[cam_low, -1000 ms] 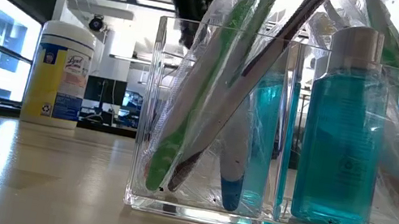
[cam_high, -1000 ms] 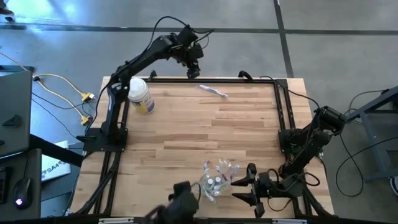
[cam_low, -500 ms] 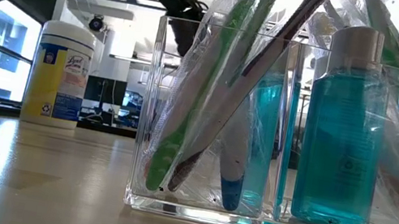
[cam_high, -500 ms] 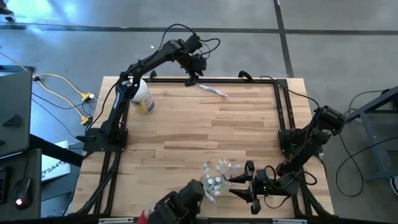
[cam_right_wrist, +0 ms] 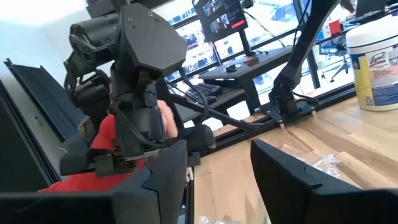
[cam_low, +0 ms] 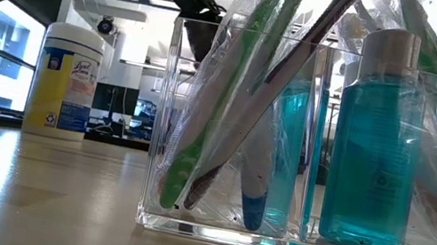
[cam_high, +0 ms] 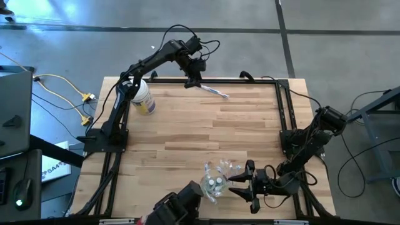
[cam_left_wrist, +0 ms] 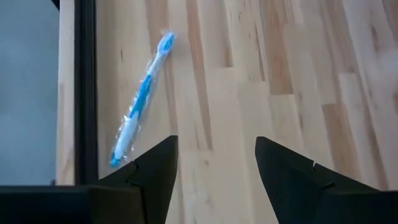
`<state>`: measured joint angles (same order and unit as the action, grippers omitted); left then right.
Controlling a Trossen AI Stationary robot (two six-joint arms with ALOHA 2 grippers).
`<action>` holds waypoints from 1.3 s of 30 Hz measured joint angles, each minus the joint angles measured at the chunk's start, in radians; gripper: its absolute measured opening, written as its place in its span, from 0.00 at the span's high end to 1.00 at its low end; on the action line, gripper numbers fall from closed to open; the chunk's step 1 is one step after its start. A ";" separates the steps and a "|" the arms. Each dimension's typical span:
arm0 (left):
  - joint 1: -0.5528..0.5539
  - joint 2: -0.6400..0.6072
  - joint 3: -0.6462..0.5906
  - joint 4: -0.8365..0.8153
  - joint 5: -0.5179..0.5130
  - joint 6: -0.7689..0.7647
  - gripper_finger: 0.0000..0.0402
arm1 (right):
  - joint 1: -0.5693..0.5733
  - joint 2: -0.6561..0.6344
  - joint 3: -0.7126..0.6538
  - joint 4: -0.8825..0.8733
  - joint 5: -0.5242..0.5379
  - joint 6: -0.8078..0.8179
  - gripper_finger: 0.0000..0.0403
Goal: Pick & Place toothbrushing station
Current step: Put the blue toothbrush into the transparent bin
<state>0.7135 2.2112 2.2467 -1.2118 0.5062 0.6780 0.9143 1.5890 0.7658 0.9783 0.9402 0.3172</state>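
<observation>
Your left hand [cam_high: 193,80] hovers at the far edge of the surface [cam_high: 187,131], fingers spread with nothing between them, just beside a blue-and-white wrapped toothbrush [cam_left_wrist: 140,99] lying flat near the dark frame rail [cam_left_wrist: 85,87]. Your right hand [cam_high: 239,181] hovers high at the near edge, fingers apart and empty, right beside the clear holder [cam_low: 313,148]. That holder stands upright, packed with wrapped toothbrushes [cam_low: 211,112] and a teal bottle [cam_low: 377,142]. The yellow-labelled jar [cam_high: 141,96] stands at the far left.
</observation>
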 joint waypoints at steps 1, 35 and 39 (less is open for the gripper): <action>0.001 0.000 0.000 -0.001 0.001 -0.024 0.47 | -0.005 0.000 0.000 -0.001 -0.001 0.000 0.57; -0.115 -0.019 0.110 0.062 -0.079 -0.458 0.47 | 0.034 -0.034 0.001 0.246 -0.004 -0.415 0.57; -0.132 -0.096 0.094 0.018 -0.015 -0.455 0.47 | 0.069 -0.087 0.001 0.230 0.198 -0.582 0.57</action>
<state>0.5813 2.1151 2.3409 -1.1936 0.4913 0.2235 0.9833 1.5015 0.7666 1.2080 1.1386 -0.2643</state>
